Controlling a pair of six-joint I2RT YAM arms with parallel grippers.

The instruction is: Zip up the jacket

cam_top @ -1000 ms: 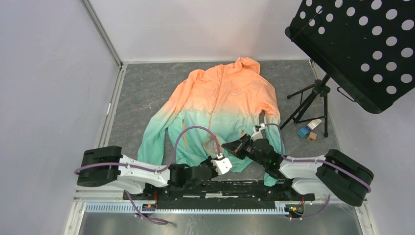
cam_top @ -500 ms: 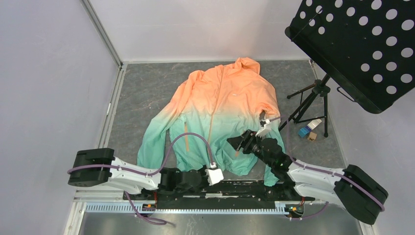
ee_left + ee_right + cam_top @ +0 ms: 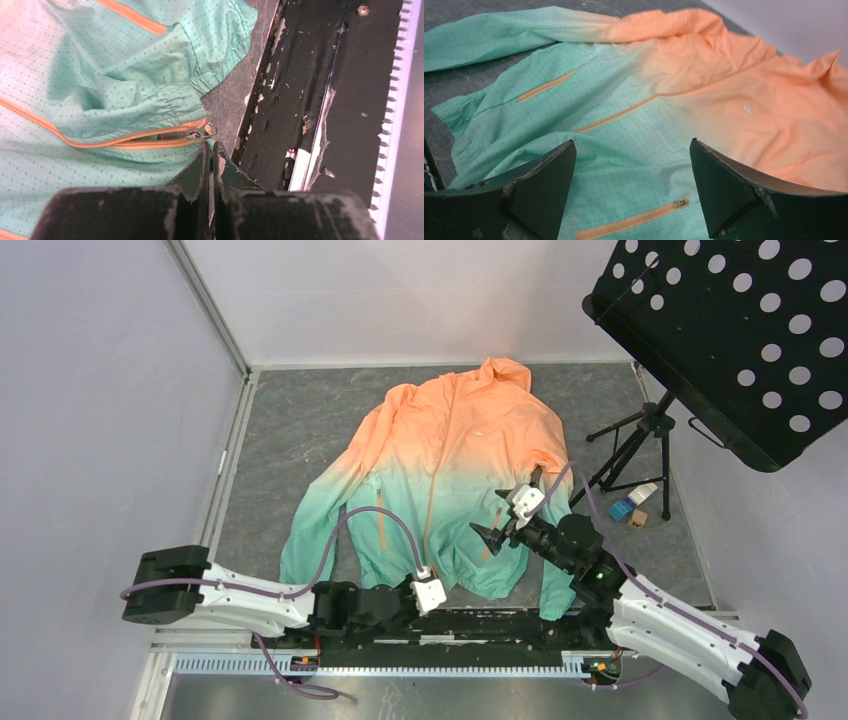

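The right gripper (image 3: 497,531) has reached forward, jaws now spread, above the thin orange-and-mint hooded jacket (image 3: 452,440). The left gripper (image 3: 210,151) is pressed together at the jacket's hem. The cloth looks soft and slippery, so take the small metal zipper pull (image 3: 200,131) just ahead.

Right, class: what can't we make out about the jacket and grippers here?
Top view: part of one sleeve of the jacket, under the right arm.
Left wrist view: whether the shut left gripper pinches fabric; its own fingers block that.
Right wrist view: the near hem, behind the open right gripper.

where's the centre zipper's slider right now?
Left wrist view: the zipper slider sits at the mint hem of the jacket, just ahead of the shut left pincer.
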